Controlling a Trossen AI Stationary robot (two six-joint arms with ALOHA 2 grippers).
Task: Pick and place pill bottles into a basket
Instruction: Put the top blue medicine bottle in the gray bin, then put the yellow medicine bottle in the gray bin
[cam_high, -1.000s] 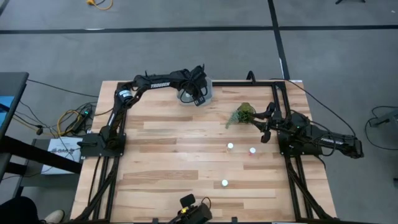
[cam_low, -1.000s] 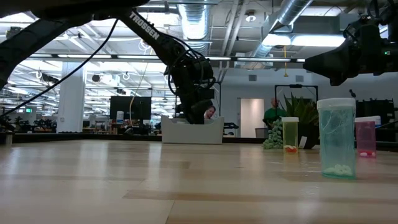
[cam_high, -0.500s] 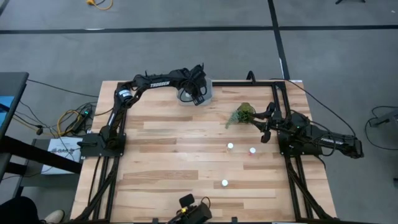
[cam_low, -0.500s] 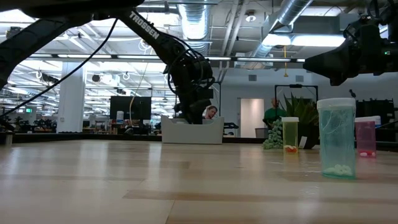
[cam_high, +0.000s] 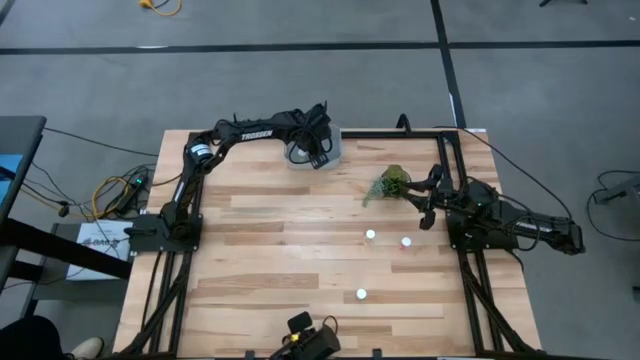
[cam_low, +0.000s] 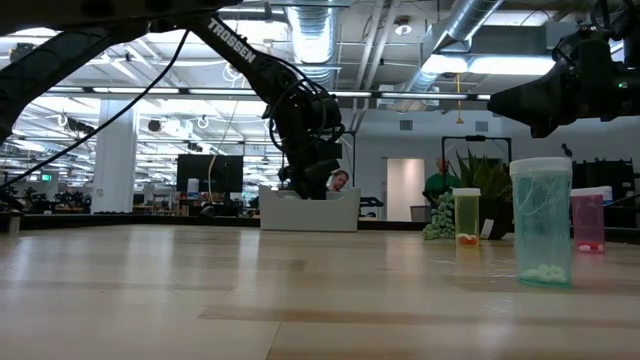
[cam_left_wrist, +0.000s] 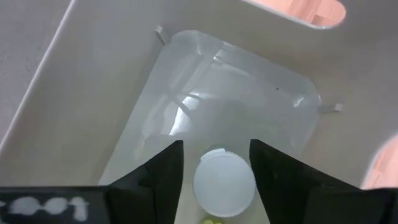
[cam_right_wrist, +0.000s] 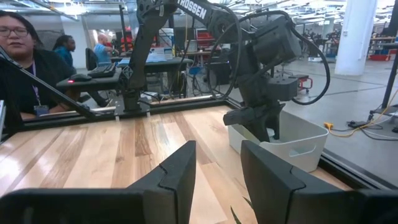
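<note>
**Left arm over the bin, three bottles out on the boards**

The pale wooden plank table carried everything. The left arm stretched to the far edge, its left gripper dipped inside the small translucent blue-grey plastic basket. The left wrist view showed its fingers opened either side of a small round white-capped pill bottle, let go in the basket. At the right edge of the table the right arm waited, its right gripper raised beside the green leafy plant, with the two fingers spread apart and holding nothing. Three bottles stood out on the wood, well apart from the basket: one white-capped bottle, just beside it the reddish-tinted bottle, and another white-capped bottle nearer the front edge.
</note>
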